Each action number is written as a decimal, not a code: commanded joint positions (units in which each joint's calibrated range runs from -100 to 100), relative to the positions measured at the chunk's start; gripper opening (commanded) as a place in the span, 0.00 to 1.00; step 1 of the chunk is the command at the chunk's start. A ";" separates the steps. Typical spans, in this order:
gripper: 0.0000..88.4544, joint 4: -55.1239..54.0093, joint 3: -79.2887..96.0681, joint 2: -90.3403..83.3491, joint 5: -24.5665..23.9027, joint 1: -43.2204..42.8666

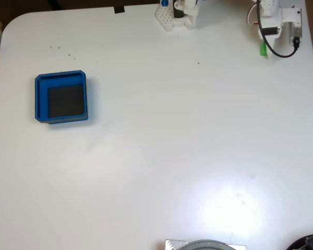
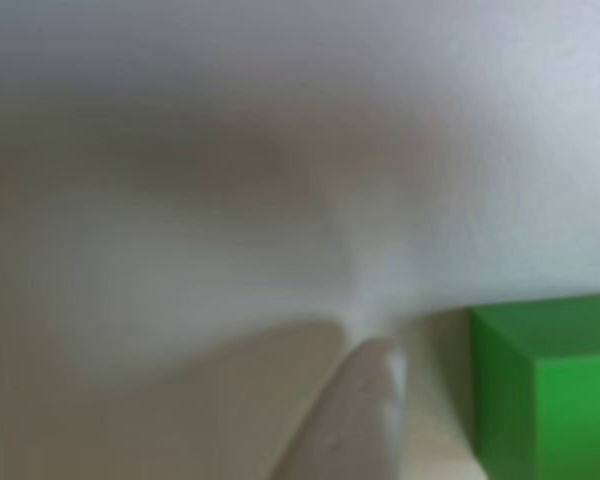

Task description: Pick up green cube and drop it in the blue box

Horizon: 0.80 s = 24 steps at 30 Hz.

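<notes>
- Fixed view: a shallow, square, bright blue box (image 1: 61,98) with raised walls, clipped corners and a dark floor sits on the white table (image 1: 167,156), toward the left side.
- The white arm (image 1: 279,22), with a black cable looped under it, stands far right of the blue box, at the table's upper right corner.
- A sliver of the small bright green cube (image 1: 263,49) shows just beside the arm's lower left edge, well apart from the box.
- A white printed base (image 1: 176,14) stands at the top edge, between box and arm.
- Other view: very close and blurred. A pale fingertip (image 2: 365,410) of the gripper (image 2: 420,420) touches the table, and the green cube (image 2: 550,390) lies just to its right. The second finger is out of frame, so whether the jaws are parted or closed cannot be told.
- Judged step: closing in on the cube for the grasp; nothing is lifted yet.
- Next move calls for bracketing the cube between both fingers, clamping, then lifting and carrying it across the table to the box.
</notes>
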 commanded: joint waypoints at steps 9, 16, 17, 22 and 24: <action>0.37 -0.53 -2.45 -0.50 -0.15 0.24; 0.37 -0.37 -2.18 -0.42 -0.20 0.16; 0.37 -0.29 -2.18 -0.42 -0.20 0.16; 0.37 -0.29 -2.18 -0.42 -0.24 0.16; 0.37 -0.20 -1.65 -0.42 -0.24 0.16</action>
